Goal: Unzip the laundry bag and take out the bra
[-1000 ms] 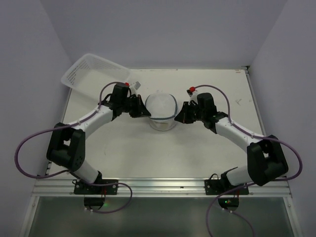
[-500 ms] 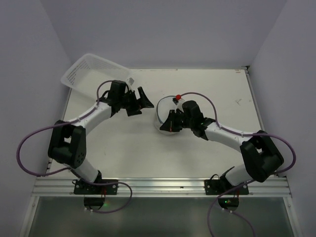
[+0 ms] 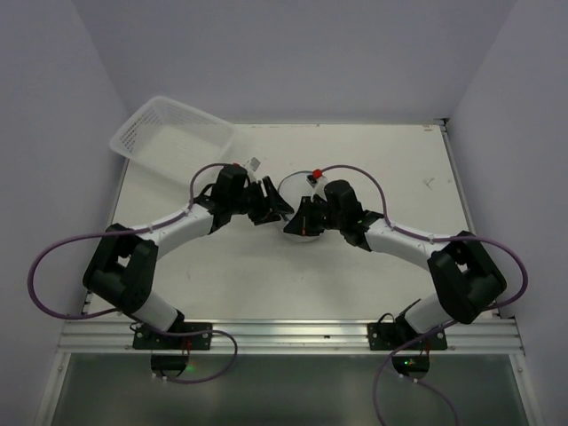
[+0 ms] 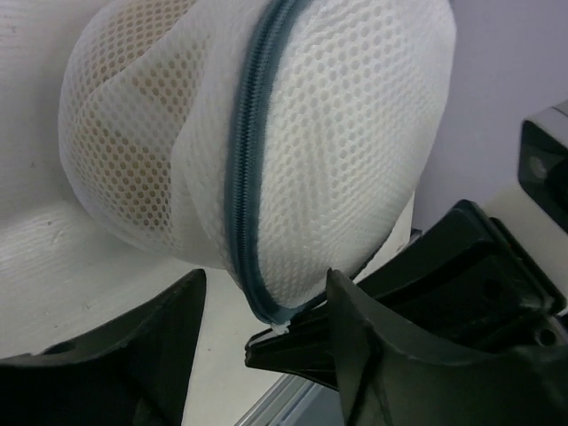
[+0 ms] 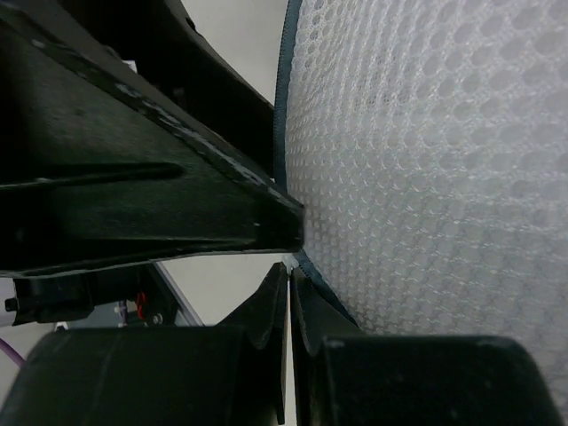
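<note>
The laundry bag (image 3: 295,188), a white mesh pod, stands upright mid-table, its dark zipper (image 4: 251,177) running upright in the left wrist view. Through the mesh (image 4: 346,124) the bra (image 4: 133,115) shows as a beige shape. My left gripper (image 3: 277,207) stands open just left of the bag, and its fingers (image 4: 142,355) straddle the low end of the zipper rim. My right gripper (image 3: 296,224) is shut at the bag's near side. Its tips (image 5: 288,271) pinch a small white zipper tab (image 4: 282,327) beside the mesh wall (image 5: 426,160).
A white plastic lattice basket (image 3: 173,133) sits tilted at the table's back left corner. Walls close in on the left, back and right. A metal rail (image 3: 293,333) with both arm bases runs along the near edge. The left finger (image 5: 133,177) crowds the right wrist view.
The left gripper let go, swung away to the back left, then came back open to the bag's rim. The right arm pushed leftward and the bag turned but stayed upright.
</note>
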Controlling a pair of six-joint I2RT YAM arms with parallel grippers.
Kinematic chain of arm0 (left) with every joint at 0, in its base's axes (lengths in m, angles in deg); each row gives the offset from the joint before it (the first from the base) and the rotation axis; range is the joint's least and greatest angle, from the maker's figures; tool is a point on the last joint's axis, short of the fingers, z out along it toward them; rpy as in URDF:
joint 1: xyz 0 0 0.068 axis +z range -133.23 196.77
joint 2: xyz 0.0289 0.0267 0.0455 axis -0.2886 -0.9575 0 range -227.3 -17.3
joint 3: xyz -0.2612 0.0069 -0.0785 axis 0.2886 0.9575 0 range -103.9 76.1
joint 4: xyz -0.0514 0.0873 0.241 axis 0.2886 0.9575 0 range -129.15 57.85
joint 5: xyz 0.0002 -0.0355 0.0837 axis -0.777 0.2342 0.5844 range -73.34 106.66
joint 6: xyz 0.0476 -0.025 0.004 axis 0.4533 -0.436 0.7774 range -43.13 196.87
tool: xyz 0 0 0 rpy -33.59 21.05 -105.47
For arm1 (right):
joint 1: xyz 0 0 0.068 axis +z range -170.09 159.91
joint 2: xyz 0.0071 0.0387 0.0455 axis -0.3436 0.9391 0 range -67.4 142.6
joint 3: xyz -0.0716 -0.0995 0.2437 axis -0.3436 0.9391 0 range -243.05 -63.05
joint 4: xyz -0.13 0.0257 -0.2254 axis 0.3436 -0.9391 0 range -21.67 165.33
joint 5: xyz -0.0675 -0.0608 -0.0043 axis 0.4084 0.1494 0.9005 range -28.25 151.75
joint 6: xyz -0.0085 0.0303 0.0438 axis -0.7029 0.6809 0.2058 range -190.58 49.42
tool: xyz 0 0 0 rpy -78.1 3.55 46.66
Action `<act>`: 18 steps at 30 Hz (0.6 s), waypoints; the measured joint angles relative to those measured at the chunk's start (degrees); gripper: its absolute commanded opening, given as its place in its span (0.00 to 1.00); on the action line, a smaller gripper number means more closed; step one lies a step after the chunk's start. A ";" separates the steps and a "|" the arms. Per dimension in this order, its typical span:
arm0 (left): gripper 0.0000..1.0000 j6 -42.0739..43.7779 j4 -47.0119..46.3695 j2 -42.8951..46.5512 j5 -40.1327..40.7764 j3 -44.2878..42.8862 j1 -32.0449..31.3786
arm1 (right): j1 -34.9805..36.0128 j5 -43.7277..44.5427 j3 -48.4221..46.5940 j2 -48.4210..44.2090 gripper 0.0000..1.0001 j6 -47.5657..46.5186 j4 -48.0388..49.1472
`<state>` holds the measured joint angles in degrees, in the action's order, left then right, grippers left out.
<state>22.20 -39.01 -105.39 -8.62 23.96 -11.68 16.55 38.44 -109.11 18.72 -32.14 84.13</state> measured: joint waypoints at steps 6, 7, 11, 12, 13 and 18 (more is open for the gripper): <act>0.00 -1.11 -0.68 -1.90 1.49 0.72 -0.48 | 0.00 0.74 0.00 -0.61 0.00 -1.07 -0.92; 0.00 -0.96 -0.81 -1.90 1.49 0.72 -0.48 | -0.02 1.25 0.02 -1.03 0.00 -1.44 -1.44; 0.00 -0.17 -0.85 -1.75 1.20 0.72 0.20 | -1.84 3.30 1.33 -5.03 0.00 -4.26 -4.09; 0.00 0.26 -0.66 -1.60 1.09 0.72 0.59 | -3.26 3.28 2.10 -6.36 0.00 -4.90 -4.76; 0.00 0.61 -0.24 -1.31 0.96 0.72 1.20 | -5.31 3.13 3.06 -7.65 0.00 -5.44 -5.20; 0.00 3.50 1.68 1.18 -0.55 1.25 4.96 | -16.48 2.36 5.60 -10.51 0.00 -8.90 -8.63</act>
<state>25.70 -37.33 -104.21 -9.17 25.20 -6.71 0.07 40.80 -103.51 8.21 -41.04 75.49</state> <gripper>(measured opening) 0.029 0.007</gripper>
